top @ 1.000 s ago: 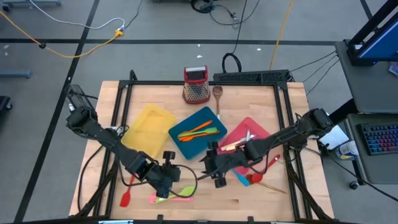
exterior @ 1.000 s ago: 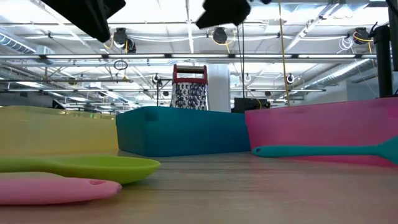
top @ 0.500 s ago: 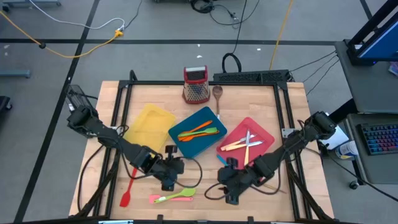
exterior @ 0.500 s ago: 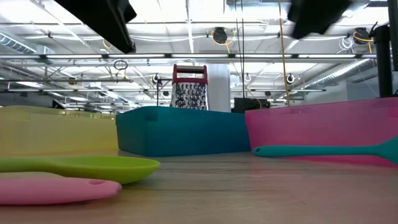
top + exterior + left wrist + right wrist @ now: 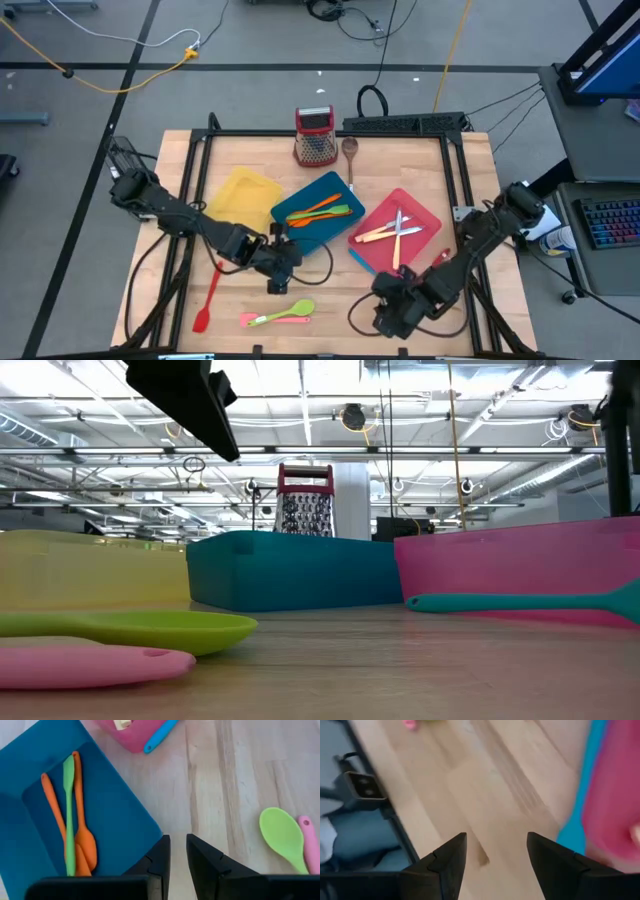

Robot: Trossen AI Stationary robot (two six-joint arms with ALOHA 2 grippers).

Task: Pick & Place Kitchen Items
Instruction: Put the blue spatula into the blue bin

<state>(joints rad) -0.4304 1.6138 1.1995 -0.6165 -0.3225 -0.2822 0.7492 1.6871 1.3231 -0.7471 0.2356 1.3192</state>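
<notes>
Utensils are partly sorted, and neither gripper carries one. Left gripper (image 5: 178, 855) has its fingers nearly together with only a thin gap, nothing between them; it sits over bare wood just off the teal tray (image 5: 318, 212) corner. That tray holds two orange spatulas (image 5: 82, 840) and a green one (image 5: 68, 815), likely sorted by kind. Right gripper (image 5: 496, 855) is half open and empty over the front edge, beside the pink tray (image 5: 397, 230) with its pale-handled cutlery (image 5: 398, 228). Loose on the table: green spoon (image 5: 297, 311), pink utensil (image 5: 265, 319), red spatula (image 5: 206, 300), blue spatula (image 5: 160, 735). Yellow tray (image 5: 240, 203) looks empty.
</notes>
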